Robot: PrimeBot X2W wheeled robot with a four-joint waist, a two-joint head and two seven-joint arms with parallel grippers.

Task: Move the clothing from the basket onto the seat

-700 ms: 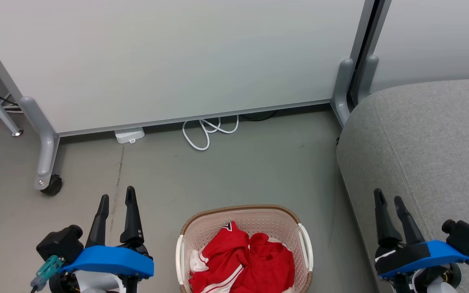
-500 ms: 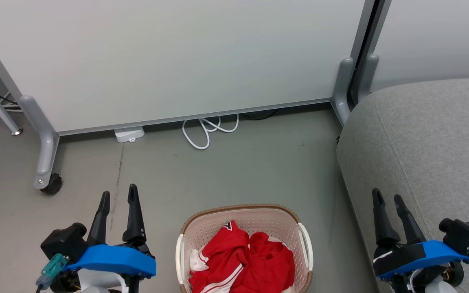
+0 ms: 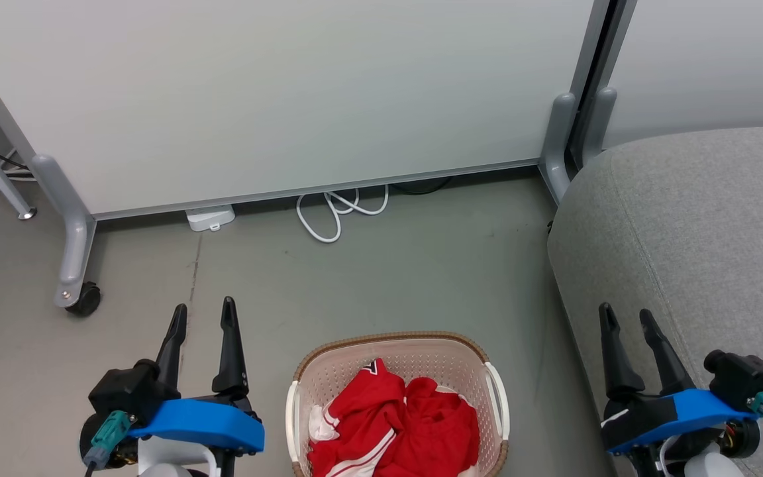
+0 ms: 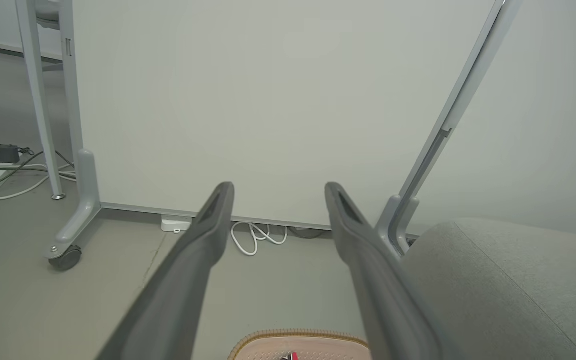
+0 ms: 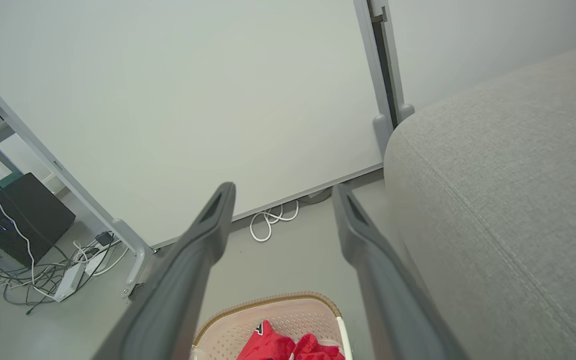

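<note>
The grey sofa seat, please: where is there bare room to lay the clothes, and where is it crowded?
The large grey fabric seat is bare across all its visible top. The grey floor between the cream perforated basket and the coiled white cable is also free. Crowded: the basket itself, heaped with the red and white clothing.

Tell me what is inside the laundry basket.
Inside the basket lie two crumpled pieces: a red and white garment with striped trim, and a plain red garment beside it. The basket's bottom under them is covered, so anything beneath cannot be seen.
</note>
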